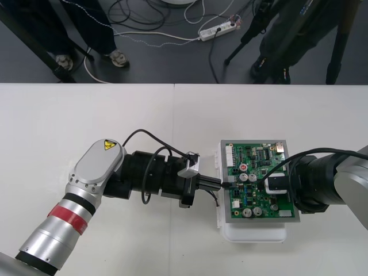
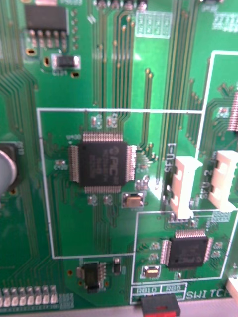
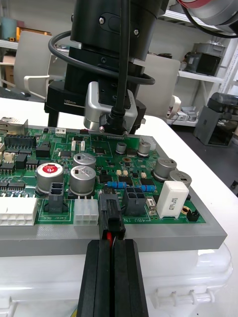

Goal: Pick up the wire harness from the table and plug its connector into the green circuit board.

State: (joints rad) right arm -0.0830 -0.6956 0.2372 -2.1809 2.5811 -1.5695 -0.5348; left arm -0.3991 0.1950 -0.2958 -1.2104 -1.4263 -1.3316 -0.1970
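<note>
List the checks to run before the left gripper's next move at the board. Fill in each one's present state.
1. Left gripper shut on the plug's wires: ok. The plug stands just beyond the black fingertips, with a red wire showing below it.
2. Plug at the board, on the edge facing the left gripper: ok.
3. Plug pushed fully home: cannot tell. Its lower end is hidden among the parts around it.
4. Right gripper apart from the plug: ok. It stands over the board, farther in from that edge.
5. Board flat on its white base: ok. It looks level on the base.
</note>
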